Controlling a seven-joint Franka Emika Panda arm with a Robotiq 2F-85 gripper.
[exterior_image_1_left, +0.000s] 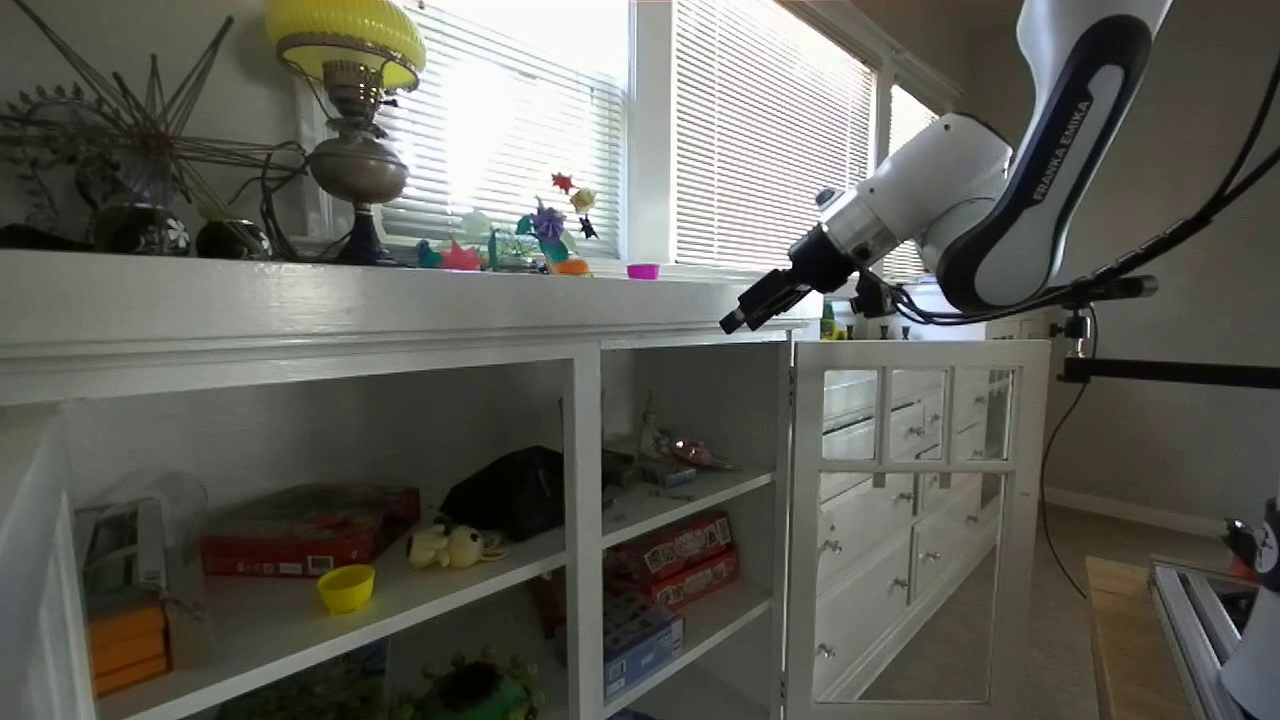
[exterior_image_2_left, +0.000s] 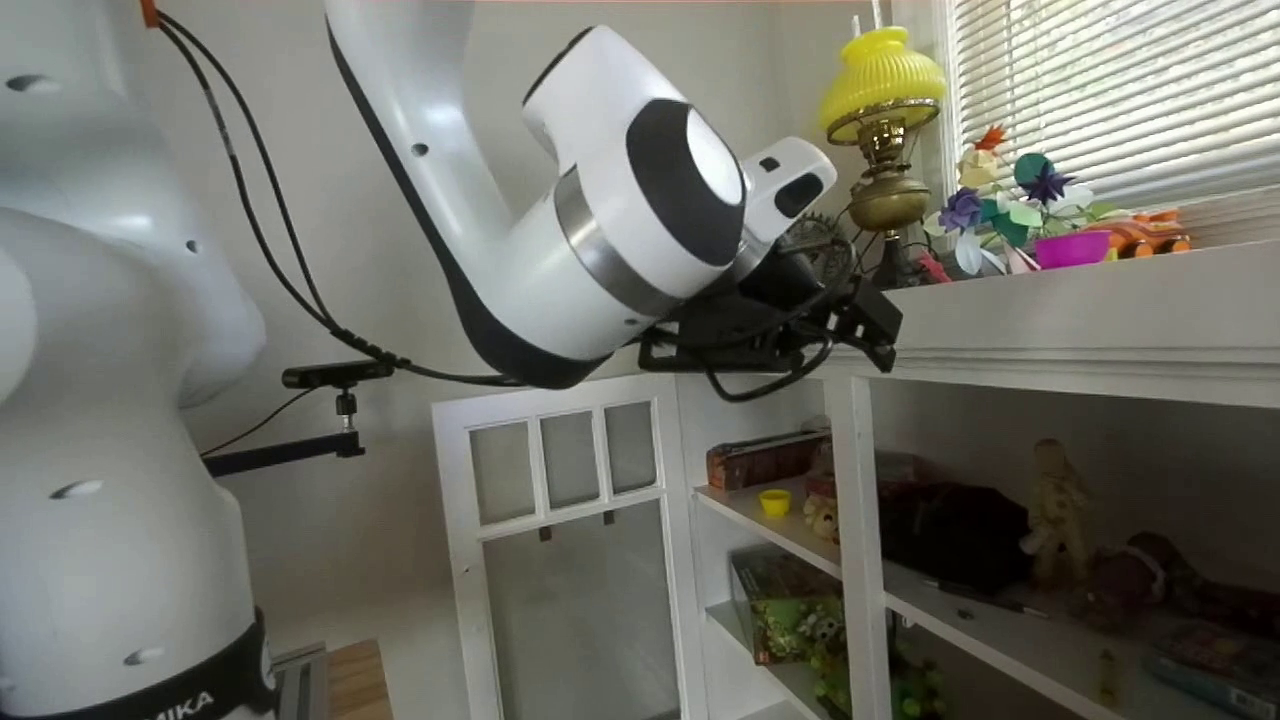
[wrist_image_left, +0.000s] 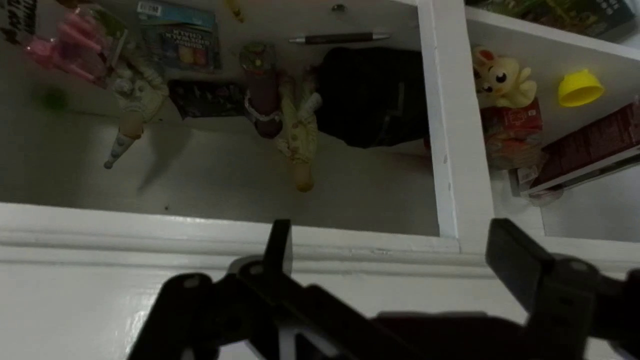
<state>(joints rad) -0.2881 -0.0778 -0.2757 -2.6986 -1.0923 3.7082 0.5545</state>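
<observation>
"What is the gripper (wrist_image_left: 391, 245) nearest to?"

"One white cabinet (wrist_image_left: 350, 247). Its top front edge runs behind the gripper in the wrist view; in an exterior view the gripper hangs before that edge. I can't tell whether they touch."

"Is it holding anything?"

"No. Its two fingers (wrist_image_left: 286, 250) stand spread wide, just the cabinet showing through the gap."

"What's on the shelf (wrist_image_left: 295, 20) there?"

"Two pale dolls (wrist_image_left: 300, 132), one in a pointed hat. Beside the other, one dark bundle (wrist_image_left: 372, 92), too dim to make out, with one pen (wrist_image_left: 340, 38) lying near it. Toward the hatted doll, one chalk package (wrist_image_left: 180, 40) and one pink toy (wrist_image_left: 72, 47)."

"And past the upright post (wrist_image_left: 452, 130)?"

"One cream toy (wrist_image_left: 505, 82) with big dark eyes, and one yellow cup (wrist_image_left: 580, 89) near it, apart."

"What shows lower down?"

"In an exterior view I count two red boxes (exterior_image_1_left: 690, 547), one stacked on the other, and one blue box (exterior_image_1_left: 645, 645) in front."

"And at the sides?"

"One glass-paned door (exterior_image_1_left: 1015, 600) swung out on the dolls' side, and one more door (exterior_image_2_left: 473, 600), likewise swung out, on the yellow cup's side."

"What stands on top?"

"One lamp (exterior_image_1_left: 358, 175) with a yellow shade, in both exterior views, one pink cup (exterior_image_1_left: 643, 271), and coloured flowers (exterior_image_1_left: 548, 222) too bunched to count."
</observation>
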